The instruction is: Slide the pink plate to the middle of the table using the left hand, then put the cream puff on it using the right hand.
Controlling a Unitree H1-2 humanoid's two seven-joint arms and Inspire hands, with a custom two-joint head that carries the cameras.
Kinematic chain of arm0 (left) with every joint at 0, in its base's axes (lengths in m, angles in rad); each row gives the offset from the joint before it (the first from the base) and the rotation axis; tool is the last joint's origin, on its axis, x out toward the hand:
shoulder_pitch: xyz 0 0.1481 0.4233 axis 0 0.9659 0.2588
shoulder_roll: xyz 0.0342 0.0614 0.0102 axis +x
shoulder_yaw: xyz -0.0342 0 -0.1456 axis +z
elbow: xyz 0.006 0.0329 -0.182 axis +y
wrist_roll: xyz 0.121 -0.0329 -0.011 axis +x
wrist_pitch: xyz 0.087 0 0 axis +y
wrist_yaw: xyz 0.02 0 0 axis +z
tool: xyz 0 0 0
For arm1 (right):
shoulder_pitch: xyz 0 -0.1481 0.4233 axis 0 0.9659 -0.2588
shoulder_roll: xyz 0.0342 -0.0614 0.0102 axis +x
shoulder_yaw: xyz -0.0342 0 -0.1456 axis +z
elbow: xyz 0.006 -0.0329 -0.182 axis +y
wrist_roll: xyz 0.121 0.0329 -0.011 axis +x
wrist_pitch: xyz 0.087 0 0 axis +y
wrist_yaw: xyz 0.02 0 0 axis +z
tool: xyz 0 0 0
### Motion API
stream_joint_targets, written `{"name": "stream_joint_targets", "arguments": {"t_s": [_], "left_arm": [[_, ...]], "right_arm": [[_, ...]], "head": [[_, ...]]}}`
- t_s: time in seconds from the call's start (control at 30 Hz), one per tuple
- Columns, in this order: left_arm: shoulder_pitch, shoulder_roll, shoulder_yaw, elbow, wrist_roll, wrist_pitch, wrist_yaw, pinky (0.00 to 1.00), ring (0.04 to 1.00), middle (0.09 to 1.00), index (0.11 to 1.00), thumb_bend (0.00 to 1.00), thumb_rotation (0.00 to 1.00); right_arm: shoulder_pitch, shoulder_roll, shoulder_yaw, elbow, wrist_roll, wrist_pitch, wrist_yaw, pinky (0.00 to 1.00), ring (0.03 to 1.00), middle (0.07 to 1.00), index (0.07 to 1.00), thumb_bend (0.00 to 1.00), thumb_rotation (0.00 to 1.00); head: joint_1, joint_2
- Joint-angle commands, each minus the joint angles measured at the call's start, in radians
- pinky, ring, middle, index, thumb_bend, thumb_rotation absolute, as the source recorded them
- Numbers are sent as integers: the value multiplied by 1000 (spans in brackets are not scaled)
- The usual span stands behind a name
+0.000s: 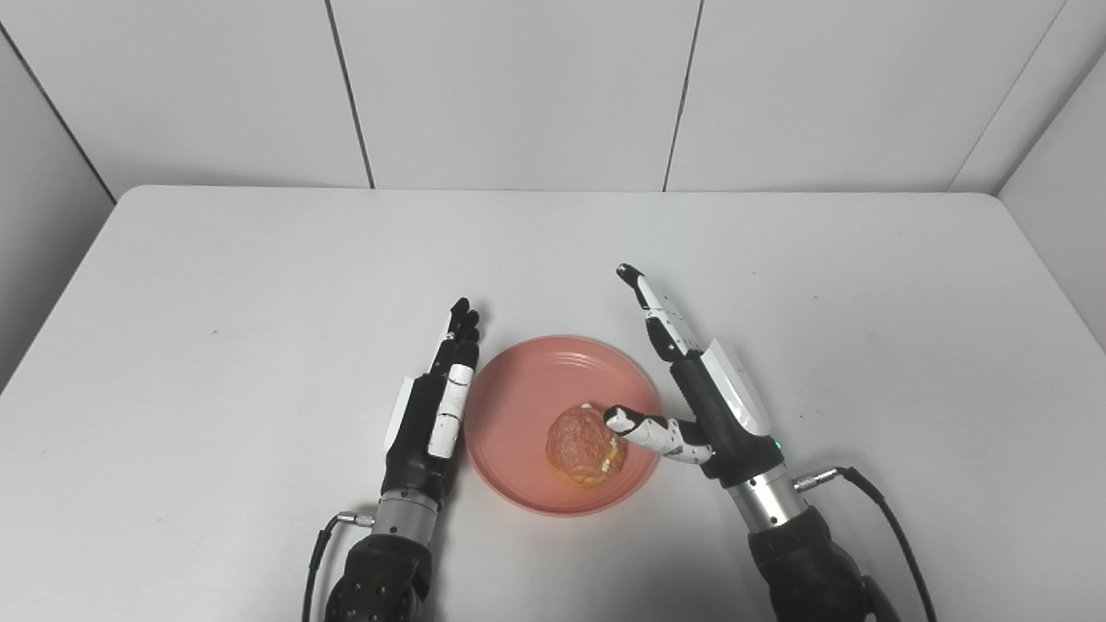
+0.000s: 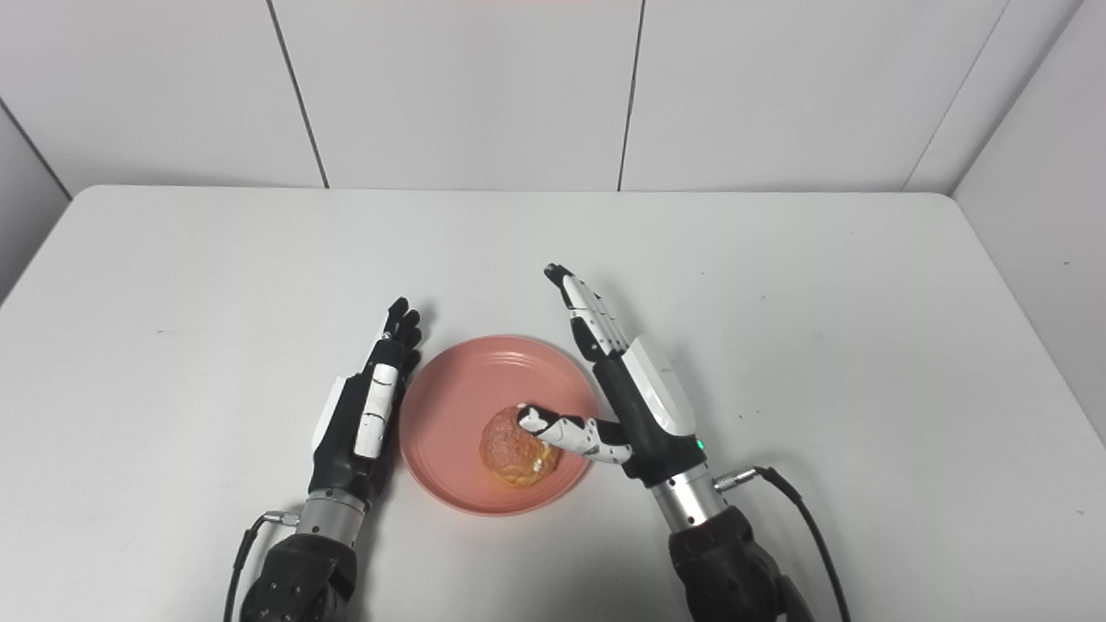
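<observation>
While both arms enter from the near edge of the white table (image 1: 259, 285), the pink plate (image 1: 527, 389) sits about midway between the left and right edges, nearer the front edge than the back. Cream puff (image 1: 584, 446) lies on the plate, in its near-right part, golden-brown with pale filling showing at its lower right side. Left hand (image 1: 432, 415) stands on edge just beside the plate's left rim, fingers straight and held together, pointing toward the far edge, holding nothing; whether it touches the rim cannot be told. Right hand (image 1: 704, 389) is at the plate's right rim, fingers extended and angled toward the far-left, spread clear of the pastry, so it is open with nothing held. Its thumb (image 1: 644, 428) reaches left over the plate, tip at the puff's upper right side; contact looks likely but is not certain. A black cable (image 1: 881, 510) trails from the right wrist.
</observation>
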Motion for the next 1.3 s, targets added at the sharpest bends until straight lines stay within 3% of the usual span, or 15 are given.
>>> {"name": "stream_joint_targets", "arguments": {"t_s": [0.0,0.17,0.37,0.53,0.63,0.8,1.27], "left_arm": [[-16,-8,3,-19,6,4,8,1000,1000,1000,1000,727,1000],[-22,-14,18,-9,-13,-10,15,1000,1000,1000,1000,769,1000],[-23,-8,27,0,-2,-16,21,1000,1000,1000,1000,779,1000],[-29,-6,34,20,23,-43,41,1000,1000,1000,1000,770,1000],[-32,-6,38,28,39,-54,55,1000,1000,1000,1000,763,1000],[-35,0,39,33,49,-64,56,1000,1000,1000,1000,774,1000],[-42,1,42,39,80,-69,65,1000,1000,1000,1000,768,1000]], "right_arm": [[-11,10,-20,-37,88,32,28,1000,1000,1000,1000,752,1000],[0,51,-66,-53,214,124,38,1000,1000,1000,1000,736,1000],[2,114,-123,-38,286,164,9,1000,998,999,994,674,956],[7,122,-123,-37,309,176,30,1000,1000,1000,1000,639,969],[17,129,-120,-58,318,241,32,1000,1000,1000,1000,684,970],[20,119,-101,-78,306,312,47,1000,1000,1000,1000,673,960],[28,155,-117,-45,357,346,45,1000,1000,1000,1000,689,941]], "head": [[0,1],[1,2],[1,4],[1,7],[0,4],[-1,6],[-3,5]]}}
